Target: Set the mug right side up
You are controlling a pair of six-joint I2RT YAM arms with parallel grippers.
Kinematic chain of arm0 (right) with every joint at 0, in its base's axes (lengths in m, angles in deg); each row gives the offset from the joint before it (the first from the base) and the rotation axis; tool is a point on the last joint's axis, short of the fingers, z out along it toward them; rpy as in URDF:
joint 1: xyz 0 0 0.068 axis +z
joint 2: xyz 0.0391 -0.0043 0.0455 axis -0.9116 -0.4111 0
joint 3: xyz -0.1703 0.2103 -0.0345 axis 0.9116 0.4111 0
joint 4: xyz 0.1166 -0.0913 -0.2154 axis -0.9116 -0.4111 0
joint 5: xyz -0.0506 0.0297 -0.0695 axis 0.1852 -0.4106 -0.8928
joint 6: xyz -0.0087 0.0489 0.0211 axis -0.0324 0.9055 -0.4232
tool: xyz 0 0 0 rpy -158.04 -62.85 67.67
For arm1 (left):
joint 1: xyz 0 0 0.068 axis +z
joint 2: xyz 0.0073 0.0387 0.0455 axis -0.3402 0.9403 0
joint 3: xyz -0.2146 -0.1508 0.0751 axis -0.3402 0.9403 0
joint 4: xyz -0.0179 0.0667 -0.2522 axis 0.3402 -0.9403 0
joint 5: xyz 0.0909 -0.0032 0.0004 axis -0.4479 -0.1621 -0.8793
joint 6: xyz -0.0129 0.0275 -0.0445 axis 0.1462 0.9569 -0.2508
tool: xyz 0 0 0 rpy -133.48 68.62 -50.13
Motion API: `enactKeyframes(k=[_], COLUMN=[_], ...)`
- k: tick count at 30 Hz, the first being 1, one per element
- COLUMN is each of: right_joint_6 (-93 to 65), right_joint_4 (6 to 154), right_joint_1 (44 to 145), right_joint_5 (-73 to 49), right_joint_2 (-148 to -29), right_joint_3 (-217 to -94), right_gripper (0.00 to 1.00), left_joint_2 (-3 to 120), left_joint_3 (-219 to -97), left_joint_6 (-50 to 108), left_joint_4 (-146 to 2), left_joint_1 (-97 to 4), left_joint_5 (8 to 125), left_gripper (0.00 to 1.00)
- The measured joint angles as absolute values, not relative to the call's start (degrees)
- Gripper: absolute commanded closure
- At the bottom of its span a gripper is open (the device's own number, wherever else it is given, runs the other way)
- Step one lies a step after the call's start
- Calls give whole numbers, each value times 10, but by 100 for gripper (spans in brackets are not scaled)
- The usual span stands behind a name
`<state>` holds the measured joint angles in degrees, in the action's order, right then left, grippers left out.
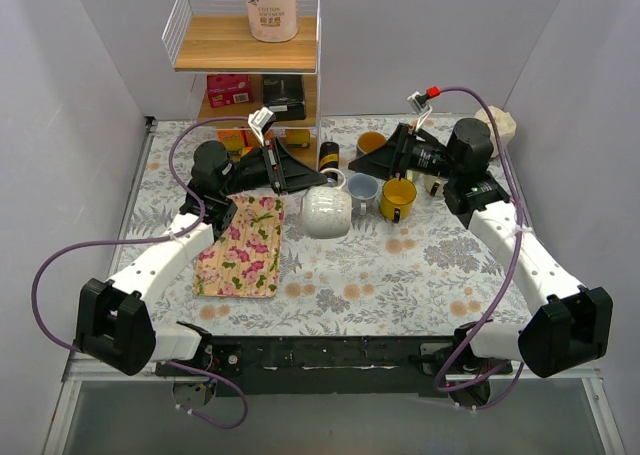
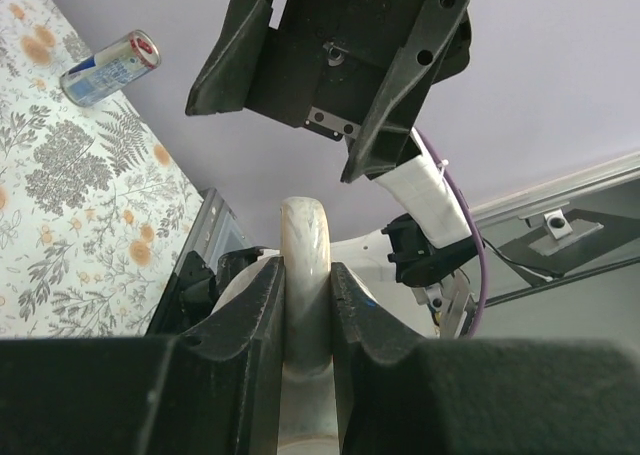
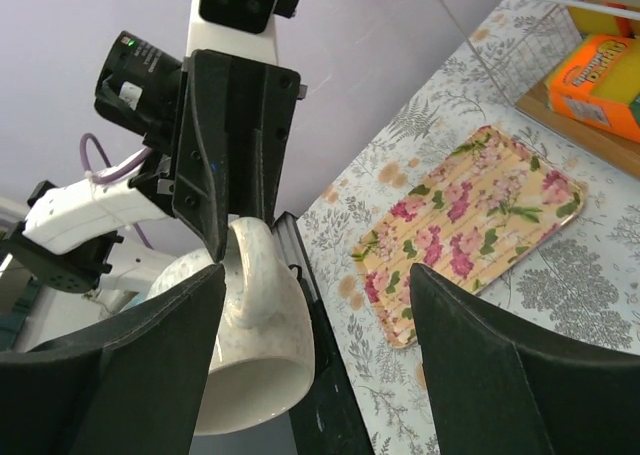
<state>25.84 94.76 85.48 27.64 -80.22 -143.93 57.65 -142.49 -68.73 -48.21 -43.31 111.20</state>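
Left hand [image 2: 307, 300] clamps the mug [image 1: 326, 215] by its handle; right hand [image 1: 353, 165], fingers apart, sits near it.

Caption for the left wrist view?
Left jaws shut on the handle of the mug; can on the table beyond.

White links and blocky black joints make up the left arm [image 1: 165, 253] and right arm [image 1: 522, 250]; a purple cable [image 1: 45, 265] loops along each. The left claw [image 2: 308, 290] and right claw [image 3: 315, 315] are black and angular, with small screws [image 2: 322, 122].

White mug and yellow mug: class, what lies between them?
A grey mug stands between the white mug and the yellow mug, slightly behind their line. The top external view shows it.
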Motion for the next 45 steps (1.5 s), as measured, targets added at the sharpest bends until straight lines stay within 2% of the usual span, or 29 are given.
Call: enactKeyframes(k=[9,14,19,25,32,38,45], right_joint_6=[268,232,197,195,200,213,218], right_joint_4=[971,806,628,510,438,401,365], right_joint_1=[878,879,879,879,879,879,879], right_joint_5=[298,227,135,76,44,27,23], right_joint_2=[-803,-835,-897,-915,-938,-959,-983], right_joint_3=[-1441,-1533,-1664,-1681,-1698,-1699,-1682], right_gripper=[19,21,23,26,29,35,38], left_joint_2=[585,587,572,566,582,624,665], left_joint_3=[-1429,-1484,-1524,-1537,-1556,-1558,-1556], left_joint_6=[-670,-556,-427,-309,-188,-97,-41], left_joint_4=[-480,-601,-650,-714,-789,-832,-855], left_joint_1=[-437,-445,-460,-499,-588,-663,-713], left_joint_5=[1110,1060,988,924,815,695,550], left_gripper=[100,100,100,100,100,100,100])
